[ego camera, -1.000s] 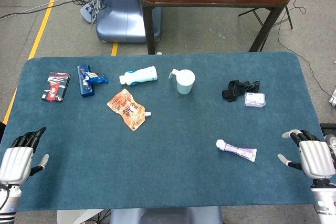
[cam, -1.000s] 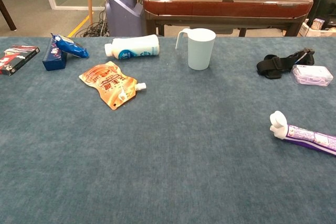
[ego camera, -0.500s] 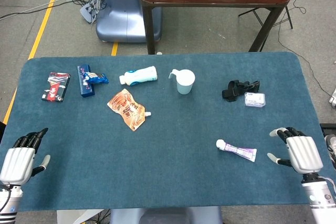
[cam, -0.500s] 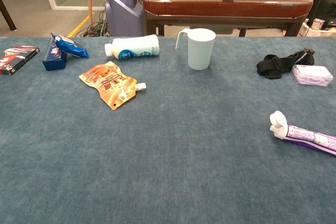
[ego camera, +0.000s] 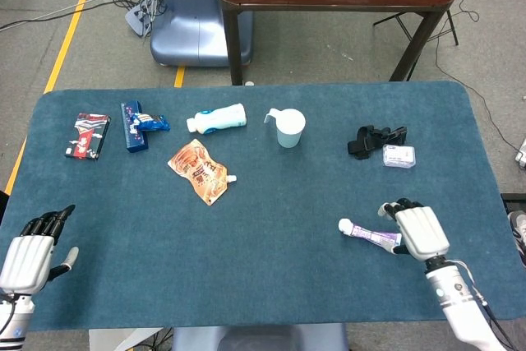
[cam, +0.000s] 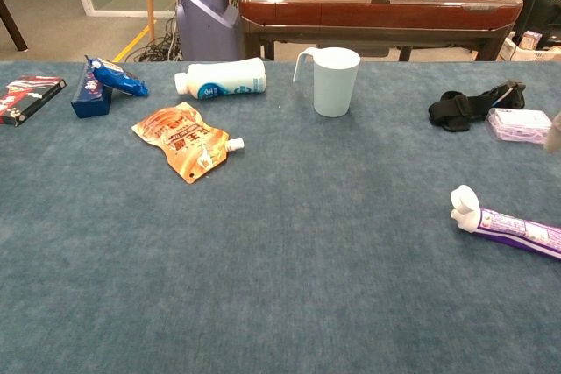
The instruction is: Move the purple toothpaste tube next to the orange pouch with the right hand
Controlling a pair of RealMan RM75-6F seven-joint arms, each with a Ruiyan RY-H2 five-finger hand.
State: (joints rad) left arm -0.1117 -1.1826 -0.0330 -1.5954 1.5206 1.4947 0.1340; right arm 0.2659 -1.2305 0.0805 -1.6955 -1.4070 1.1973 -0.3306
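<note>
Black fingertips (ego camera: 400,204) on the right hand (ego camera: 419,231) are spread and holding nothing, hovering right over the flat tail end of the purple toothpaste tube (ego camera: 371,236); can't tell from the head view if they're actually touching it. The tube lies flat on the blue felt table (ego camera: 271,277), white cap pointing left, well apart from the orange pouch (ego camera: 200,170), which sits across the table near the white bottle (ego camera: 217,118). If I were driving, I'd come down a bit further toward the tube's middle, not the thin crimped tail, thumb on one side and fingers on the other, so it doesn't swing or slip out on the lift. Felt should keep it from skating away. The left hand (ego camera: 29,255) sits at the near left corner, fingers loose, nothing in it.
</note>
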